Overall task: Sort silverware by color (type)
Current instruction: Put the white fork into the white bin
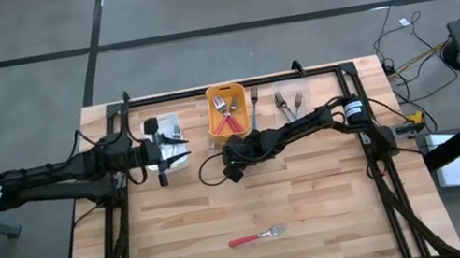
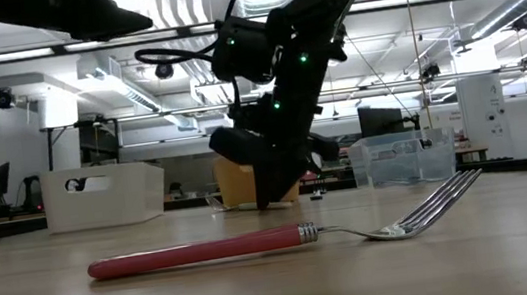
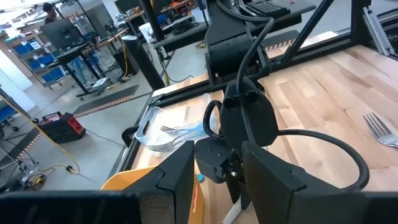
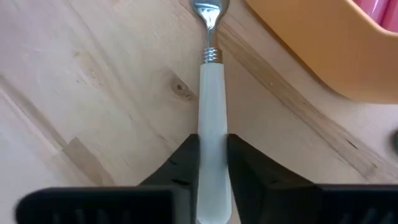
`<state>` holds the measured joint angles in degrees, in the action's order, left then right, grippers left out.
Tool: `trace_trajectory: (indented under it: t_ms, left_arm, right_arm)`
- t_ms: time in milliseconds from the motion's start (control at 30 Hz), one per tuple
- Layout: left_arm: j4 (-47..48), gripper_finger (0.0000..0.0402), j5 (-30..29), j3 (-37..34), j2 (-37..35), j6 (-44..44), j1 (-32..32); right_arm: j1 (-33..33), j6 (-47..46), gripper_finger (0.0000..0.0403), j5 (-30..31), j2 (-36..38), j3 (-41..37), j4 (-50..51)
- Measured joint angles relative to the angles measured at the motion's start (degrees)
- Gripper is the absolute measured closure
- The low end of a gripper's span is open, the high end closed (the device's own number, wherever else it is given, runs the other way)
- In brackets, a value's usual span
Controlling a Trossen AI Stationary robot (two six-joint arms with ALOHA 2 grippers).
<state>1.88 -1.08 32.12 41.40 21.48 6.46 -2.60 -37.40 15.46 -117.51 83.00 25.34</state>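
Note:
A white-handled utensil [image 4: 212, 99] lies flat on the wooden table beside the orange bin [image 4: 323, 43]; its metal neck points away from my right gripper [image 4: 212, 162], which is shut on the handle. In the high view my right gripper [image 1: 234, 161] sits just in front of the orange bin [image 1: 226, 96], which holds red-handled forks [image 1: 229, 122]. One red-handled fork [image 1: 258, 236] lies alone near the table's near edge. My left gripper [image 1: 158, 151] hovers open over the white bin [image 1: 172, 132] at the far left, with nothing between its fingers. My right gripper pinches the white handle's two long sides [image 4: 212, 146] between its two fingers, a little below the metal collar. The fingers slant down from above, one on each side of the handle. The utensil rests flat on the table.
A clear bin [image 2: 401, 159] with forks [image 1: 288, 102] stands at the far right, and another fork [image 1: 253, 98] shows between it and the orange bin. The white bin [image 2: 103, 195] stands at the far left. A black frame [image 1: 232, 84] borders the tabletop.

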Motion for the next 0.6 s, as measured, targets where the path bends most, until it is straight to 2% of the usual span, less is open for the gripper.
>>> trace_trajectory:
  t_ms: [233,600]
  left_arm:
    - [-1.9,0.0285,0.0,0.0,0.5,0.1,0.0]
    - [-2.4,0.0285,0.0,0.0,0.6,0.0,0.0]
  right_arm:
    - [0.6,1.4,0.0388,-0.5,0.6,0.2,-0.3]
    - [2.5,3.1,0.0395,-1.5,6.1,-0.1,5.8]
